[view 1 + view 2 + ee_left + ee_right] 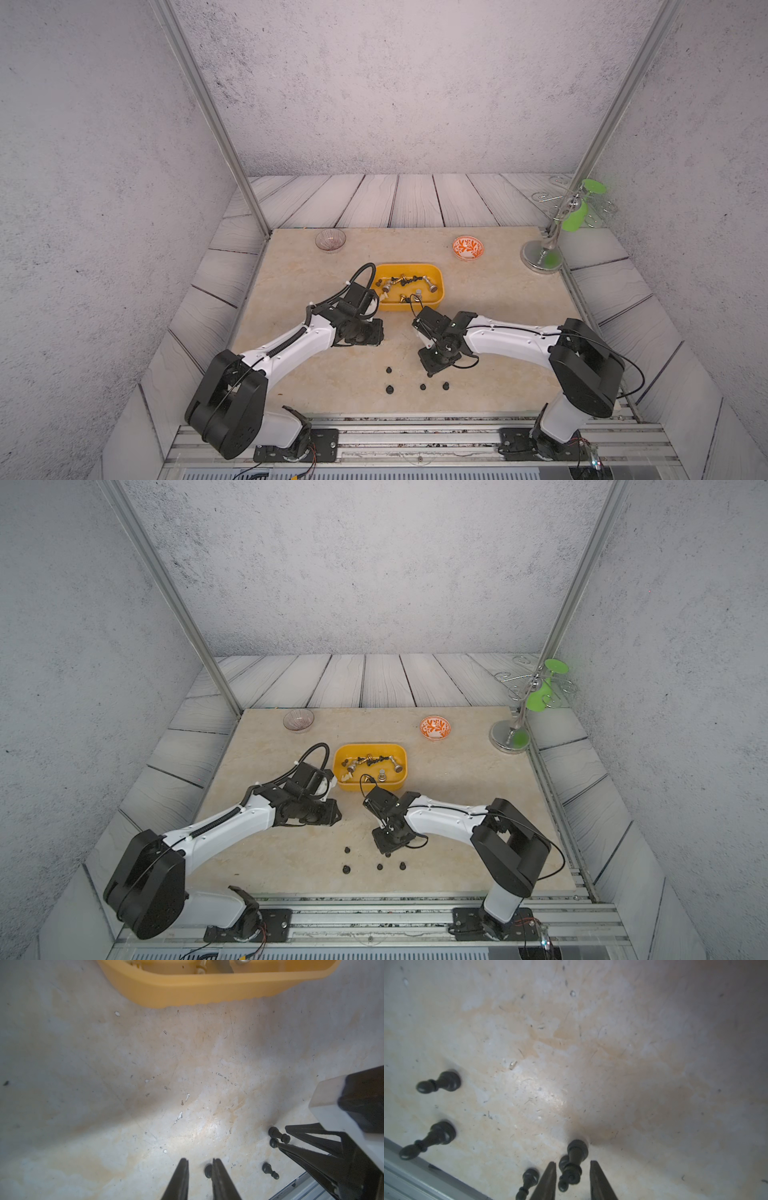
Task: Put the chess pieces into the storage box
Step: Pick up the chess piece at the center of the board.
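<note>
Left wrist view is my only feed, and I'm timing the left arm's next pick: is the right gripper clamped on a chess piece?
Observer: No. The right wrist view shows the right gripper open, fingertips either side of a tall black piece, not clamped on it.
Operator: What's in the storage box? I see barely past its wall.
Observer: In both top views the storage box holds a tangle of gold, silver and black pieces.
Operator: Anything behind it?
Observer: A clear glass bowl and an orange-patterned bowl, both apart from the box.
</note>
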Available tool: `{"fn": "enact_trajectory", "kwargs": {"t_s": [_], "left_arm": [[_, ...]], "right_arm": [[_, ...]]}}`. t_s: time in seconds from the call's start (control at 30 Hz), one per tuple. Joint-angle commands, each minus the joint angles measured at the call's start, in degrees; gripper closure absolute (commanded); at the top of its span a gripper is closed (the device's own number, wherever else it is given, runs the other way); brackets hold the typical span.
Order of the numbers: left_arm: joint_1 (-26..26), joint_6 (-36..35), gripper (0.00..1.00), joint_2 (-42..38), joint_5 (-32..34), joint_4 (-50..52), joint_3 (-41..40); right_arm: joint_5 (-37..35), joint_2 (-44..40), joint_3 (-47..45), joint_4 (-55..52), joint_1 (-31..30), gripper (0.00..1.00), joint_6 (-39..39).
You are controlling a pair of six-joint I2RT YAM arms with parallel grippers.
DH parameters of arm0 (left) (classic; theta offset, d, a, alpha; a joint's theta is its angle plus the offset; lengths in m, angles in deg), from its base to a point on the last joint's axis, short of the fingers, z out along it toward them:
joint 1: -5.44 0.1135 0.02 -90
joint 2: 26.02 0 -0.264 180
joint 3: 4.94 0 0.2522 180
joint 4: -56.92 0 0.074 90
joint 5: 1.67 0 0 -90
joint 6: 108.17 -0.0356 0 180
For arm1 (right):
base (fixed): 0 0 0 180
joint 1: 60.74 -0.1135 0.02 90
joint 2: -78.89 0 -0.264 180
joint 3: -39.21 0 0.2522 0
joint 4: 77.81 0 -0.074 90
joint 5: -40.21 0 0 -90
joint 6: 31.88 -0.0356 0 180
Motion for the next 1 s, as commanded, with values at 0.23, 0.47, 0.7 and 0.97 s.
{"fn": "enact_trajectory", "kwargs": {"t_s": [0.23,0.47,0.7,0.97], "left_arm": [[-0.45,-0.20,0.76,-0.20,0.83,-0.09,-0.61],[-0.47,-0.33,0.76,-0.99,1.18,0.26,-1.07],[-0.54,-0.26,0.76,-1.21,1.33,0.26,-1.14],[-0.54,-0.20,0.76,-1.11,1.36,0.35,-1.05]], "right_arm": [[-2.33,2.57,2.60,-0.33,-0.34,0.74,-1.11],[-2.46,3.46,2.80,-0.99,-0.37,0.77,-1.21],[-3.25,3.48,2.28,-1.82,-0.32,0.77,-1.12],[-3.52,3.81,2.10,-2.35,-0.33,0.79,-0.86]]}}
